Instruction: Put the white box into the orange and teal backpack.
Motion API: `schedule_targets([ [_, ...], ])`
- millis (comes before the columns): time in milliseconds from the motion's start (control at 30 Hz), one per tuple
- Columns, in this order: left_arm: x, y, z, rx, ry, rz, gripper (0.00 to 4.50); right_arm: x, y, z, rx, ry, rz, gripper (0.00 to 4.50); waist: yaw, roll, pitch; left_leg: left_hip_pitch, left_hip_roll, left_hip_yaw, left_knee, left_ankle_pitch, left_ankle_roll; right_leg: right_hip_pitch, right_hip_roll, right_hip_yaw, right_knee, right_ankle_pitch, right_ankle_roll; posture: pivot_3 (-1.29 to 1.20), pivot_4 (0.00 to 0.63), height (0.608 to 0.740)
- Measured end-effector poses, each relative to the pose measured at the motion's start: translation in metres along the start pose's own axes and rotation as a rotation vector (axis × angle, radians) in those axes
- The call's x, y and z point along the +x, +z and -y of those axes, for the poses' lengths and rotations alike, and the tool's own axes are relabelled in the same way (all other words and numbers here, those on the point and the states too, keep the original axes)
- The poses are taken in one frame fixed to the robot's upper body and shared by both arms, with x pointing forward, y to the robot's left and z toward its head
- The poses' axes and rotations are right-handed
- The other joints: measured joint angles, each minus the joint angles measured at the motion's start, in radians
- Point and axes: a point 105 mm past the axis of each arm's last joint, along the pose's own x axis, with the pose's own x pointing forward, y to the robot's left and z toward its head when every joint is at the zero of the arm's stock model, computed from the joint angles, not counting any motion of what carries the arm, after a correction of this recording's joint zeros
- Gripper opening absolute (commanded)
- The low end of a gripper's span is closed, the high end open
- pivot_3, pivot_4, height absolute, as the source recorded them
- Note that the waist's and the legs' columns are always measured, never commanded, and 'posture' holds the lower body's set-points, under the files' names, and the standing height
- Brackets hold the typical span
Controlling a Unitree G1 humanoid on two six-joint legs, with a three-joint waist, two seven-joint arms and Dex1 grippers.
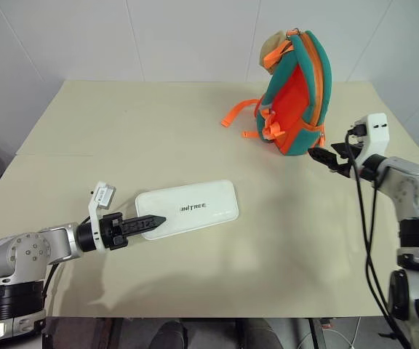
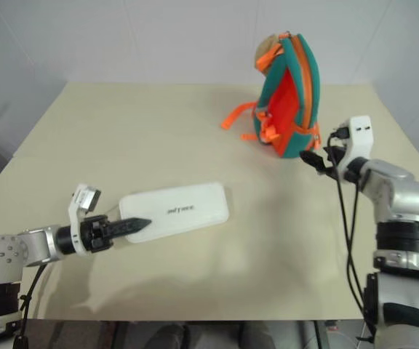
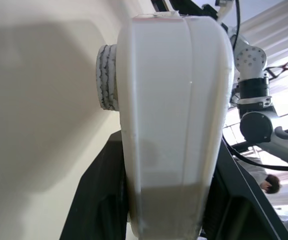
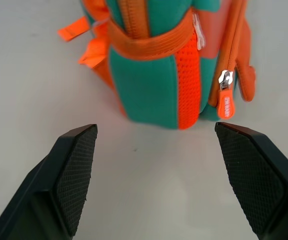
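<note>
Between the left gripper (image 1: 155, 220) fingers, clamped on its near short end, the white box (image 1: 188, 208) is lying flat, long axis running left to right; the right gripper (image 4: 156, 175), fingers wide apart, is facing the upright orange and teal backpack (image 1: 297, 91) just ahead.

The left arm is reaching low and forward-right, its left claw (image 1: 145, 224) clamping a flat edge between its fingers. The right arm is extending forward, its right claw (image 4: 156, 175) gaping wide open.
</note>
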Motion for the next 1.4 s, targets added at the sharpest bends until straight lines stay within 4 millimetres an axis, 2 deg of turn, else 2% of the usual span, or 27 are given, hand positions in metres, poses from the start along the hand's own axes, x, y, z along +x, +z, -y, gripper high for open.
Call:
schedule_targets([
  [133, 0.001, -0.002, 0.002, 0.019, 0.011, -0.006, 1.4, 0.019, 0.012, 0.002, -0.008, -0.097, 0.085, 4.5, -0.012, 0.0, 0.0, 0.0, 0.0, 0.0, 0.0, 0.0, 0.0, 0.0, 0.0, 0.0, 0.001, 0.0, 0.0, 0.0, 0.15, 0.74],
  [333, -0.001, -0.005, 0.001, 0.011, 0.022, 0.01, 1.4, 0.03, 0.027, -0.001, 0.005, -0.119, 0.167, 4.5, -0.023, 0.0, 0.0, -0.001, 0.001, 0.0, -0.001, 0.0, 0.0, 0.0, 0.0, 0.0, 0.001, 0.0, 0.0, 0.0, 0.15, 0.74],
  [467, -0.004, -0.004, 0.002, 0.012, 0.033, 0.025, 1.4, 0.038, 0.025, -0.009, 0.031, -0.102, 0.171, 4.5, -0.033, 0.0, 0.0, 0.0, 0.001, 0.0, -0.001, 0.0, 0.0, 0.0, 0.001, 0.0, 0.002, 0.0, 0.0, 0.0, 0.15, 0.74],
  [600, -0.005, -0.007, 0.004, 0.018, 0.033, 0.024, 1.4, 0.042, 0.018, -0.023, 0.068, -0.009, 0.13, 4.5, -0.034, 0.0, 0.0, 0.0, 0.001, 0.0, -0.001, 0.0, 0.0, 0.0, 0.001, 0.0, 0.002, 0.0, 0.0, 0.0, 0.15, 0.74],
  [800, -0.01, -0.009, 0.001, 0.018, 0.053, 0.04, 1.4, 0.034, 0.033, -0.034, 0.06, 0.082, 0.144, 4.5, -0.032, 0.001, 0.0, 0.0, 0.001, 0.0, -0.001, 0.0, 0.0, 0.0, 0.001, 0.0, 0.002, 0.0, 0.0, 0.0, 0.15, 0.74],
  [1033, -0.012, -0.009, 0.0, 0.023, 0.062, 0.047, 1.4, 0.033, 0.038, -0.039, 0.054, 0.087, 0.149, 4.5, -0.029, 0.001, 0.0, 0.0, 0.001, 0.0, -0.001, 0.0, 0.0, 0.0, 0.001, 0.0, 0.002, 0.0, 0.0, 0.0, 0.15, 0.74],
  [1233, -0.011, -0.009, 0.0, 0.026, 0.056, 0.049, 1.4, 0.053, 0.037, -0.05, -0.018, 0.013, 0.179, 4.5, -0.038, 0.001, 0.0, 0.0, 0.001, 0.001, -0.001, 0.0, 0.0, -0.001, 0.001, 0.001, 0.003, 0.0, 0.0, 0.0, 0.15, 0.74],
  [1400, -0.01, -0.007, 0.0, 0.03, 0.054, 0.05, 1.4, 0.066, 0.037, -0.063, -0.004, -0.004, 0.205, 4.5, -0.048, 0.001, 0.0, 0.0, 0.001, 0.001, -0.001, 0.0, 0.0, -0.001, 0.001, 0.001, 0.003, 0.0, 0.0, 0.0, 0.15, 0.74],
])
